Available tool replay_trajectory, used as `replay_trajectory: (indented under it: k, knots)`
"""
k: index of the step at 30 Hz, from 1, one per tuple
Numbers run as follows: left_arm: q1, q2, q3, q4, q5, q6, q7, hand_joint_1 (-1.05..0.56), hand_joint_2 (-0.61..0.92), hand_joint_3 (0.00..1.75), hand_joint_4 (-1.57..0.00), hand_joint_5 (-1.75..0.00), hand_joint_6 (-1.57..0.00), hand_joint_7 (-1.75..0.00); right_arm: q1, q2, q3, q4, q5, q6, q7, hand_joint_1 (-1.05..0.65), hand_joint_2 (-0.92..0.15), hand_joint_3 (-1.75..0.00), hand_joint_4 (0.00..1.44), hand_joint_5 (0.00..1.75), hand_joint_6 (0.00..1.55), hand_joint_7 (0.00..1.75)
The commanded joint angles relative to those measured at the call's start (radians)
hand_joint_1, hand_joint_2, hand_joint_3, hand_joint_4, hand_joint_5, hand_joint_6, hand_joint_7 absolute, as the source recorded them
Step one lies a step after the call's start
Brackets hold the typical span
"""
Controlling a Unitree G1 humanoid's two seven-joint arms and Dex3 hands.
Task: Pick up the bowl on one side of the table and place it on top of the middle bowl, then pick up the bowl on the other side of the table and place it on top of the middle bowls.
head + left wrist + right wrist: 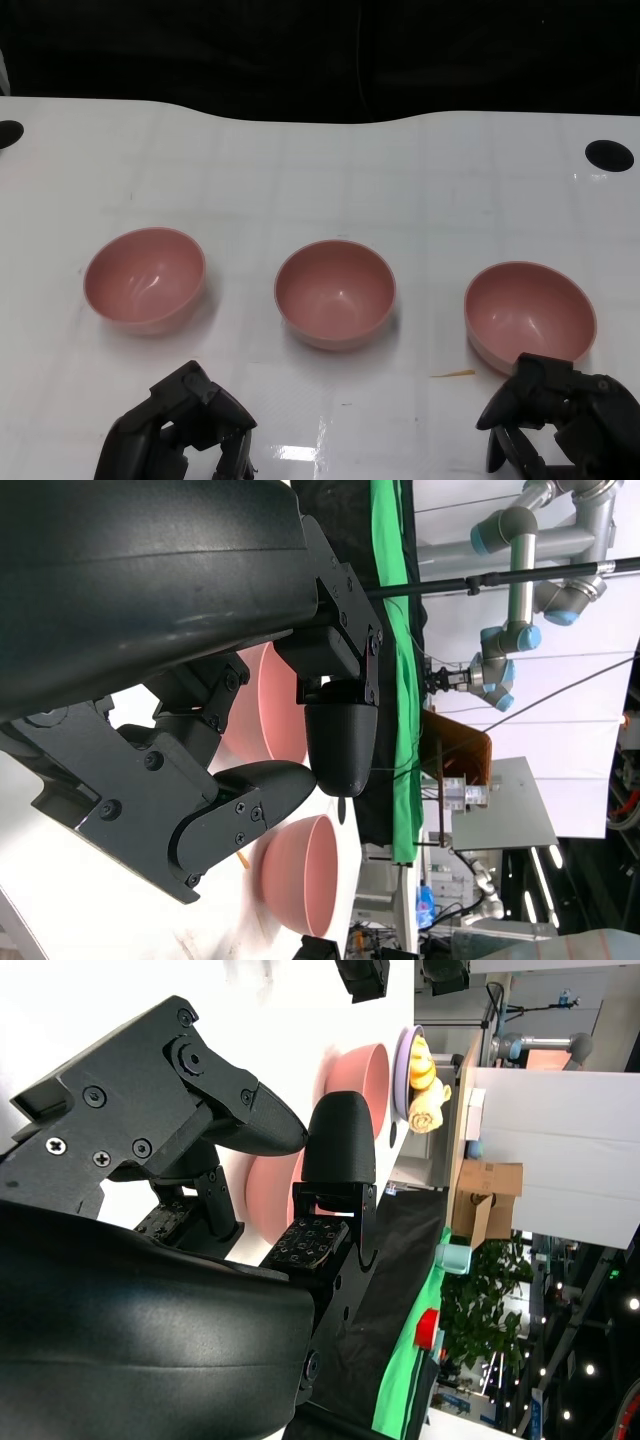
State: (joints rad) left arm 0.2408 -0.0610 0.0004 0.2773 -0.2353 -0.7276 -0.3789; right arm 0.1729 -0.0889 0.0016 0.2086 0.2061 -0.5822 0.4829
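Three pink bowls stand in a row on the white table (320,180): the left bowl (145,278), the middle bowl (335,292) and the right bowl (530,315), all upright and apart. My left hand (180,430) hovers at the near edge, just in front of the left bowl, holding nothing. My right hand (560,415) sits close to the near rim of the right bowl, also holding nothing. In the left wrist view, the left hand's fingers (340,730) are closed with two bowls beyond them. The right wrist view shows the right hand's fingers (340,1150) closed before pink bowls (355,1075).
A black round hole (609,155) marks the table's far right, and another hole (8,133) the far left. A thin yellowish sliver (452,374) lies between the middle and right bowls. The table's far edge meets a dark backdrop.
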Motion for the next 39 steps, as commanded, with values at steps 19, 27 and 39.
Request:
replay_trajectory:
  k: [19, 27, 39]
  knots:
    - [-0.002, 0.011, 0.003, -0.006, -0.008, 0.001, 0.003, -0.15, 0.51, 1.22, -0.84, -1.74, -0.86, -1.46, -0.001, -0.005, -0.009, -0.009, 0.012, -0.005, -0.002, -0.16, -0.6, -0.96, 0.84, 1.29, 0.87, 1.0]
    - [-0.002, 0.012, 0.005, -0.005, -0.004, -0.004, 0.005, -0.16, 0.5, 1.21, -0.84, -1.74, -0.86, -1.48, 0.003, -0.011, -0.007, -0.028, -0.003, 0.003, -0.021, -0.23, -0.73, -0.64, 0.82, 1.16, 0.91, 0.8]
    - [0.003, 0.012, 0.003, -0.014, -0.007, 0.004, 0.004, -0.16, 0.51, 1.2, -0.84, -1.73, -0.86, -1.46, -0.004, -0.012, -0.015, -0.028, -0.026, -0.046, -0.04, -0.25, -0.83, -0.36, 0.7, 1.14, 0.68, 0.7]
